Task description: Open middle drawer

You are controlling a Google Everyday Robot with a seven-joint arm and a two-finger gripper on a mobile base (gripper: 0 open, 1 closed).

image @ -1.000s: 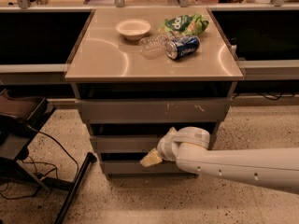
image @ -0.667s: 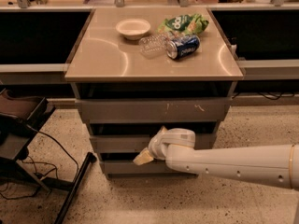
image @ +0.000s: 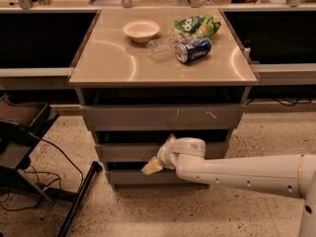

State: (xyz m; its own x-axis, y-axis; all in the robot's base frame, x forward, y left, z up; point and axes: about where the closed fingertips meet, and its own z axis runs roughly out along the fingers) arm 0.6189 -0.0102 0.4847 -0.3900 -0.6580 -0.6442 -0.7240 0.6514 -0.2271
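Camera view: jaws spread wide across the middle drawer (image: 127,152) front; one tip above, one below.

The white arm (image: 247,174) reaches in from the right, nearly level. Its pincer (image: 159,155) points left, low at centre.

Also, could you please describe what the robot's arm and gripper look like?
The arm is a smooth cream-white tube with small dark dots along its side, a thin band near the right edge and a rounded wrist. The gripper, at the front of the middle drawer, is pale tan.
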